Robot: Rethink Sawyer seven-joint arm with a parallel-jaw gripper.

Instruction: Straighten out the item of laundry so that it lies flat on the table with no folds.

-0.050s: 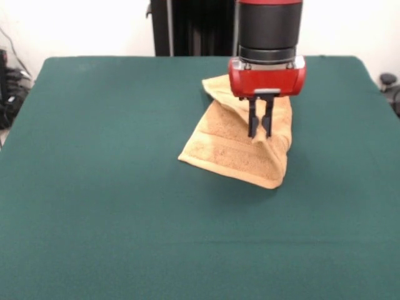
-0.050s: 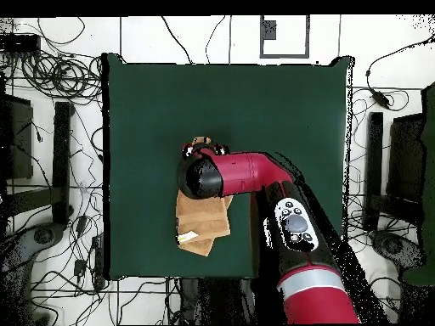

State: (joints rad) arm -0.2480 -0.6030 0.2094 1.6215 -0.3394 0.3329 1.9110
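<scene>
Front view: orange-tan towel (image 1: 234, 147) lies folded and bunched on the green table (image 1: 112, 187), right of frame centre and in the upper half, its long axis running from the upper centre of the frame down toward the lower right. The pincer (image 1: 259, 130) hangs straight down over the towel's right-hand portion; the two dark fingers (image 1: 252, 122) stand close together, tips at the cloth where a small ridge rises between them, so it reads as pinching a fold of the towel, though contact depth is not certain. The towel extends mainly to the left and below the pincer in this view, with a narrower doubled part toward the upper left near the wrist housing. Overhead view: the towel (image 2: 202, 222) shows below the arm's dark round end (image 2: 200, 177), which hides the pincer itself; a pale strip, perhaps a tag or hem, shows at the towel's lower left corner. Judgement: the task is not done, since layers overlap and the outline is a narrow wedge rather than a square. The coming move likely turns on drawing the pinched layer away from the bulk, across the towel's long axis. Room: in the front view the table is open and wide to the left and toward the bottom of the frame, less to the right edge; in the overhead view the towel sits near the table's lower edge, so pulling that way risks overhang
</scene>
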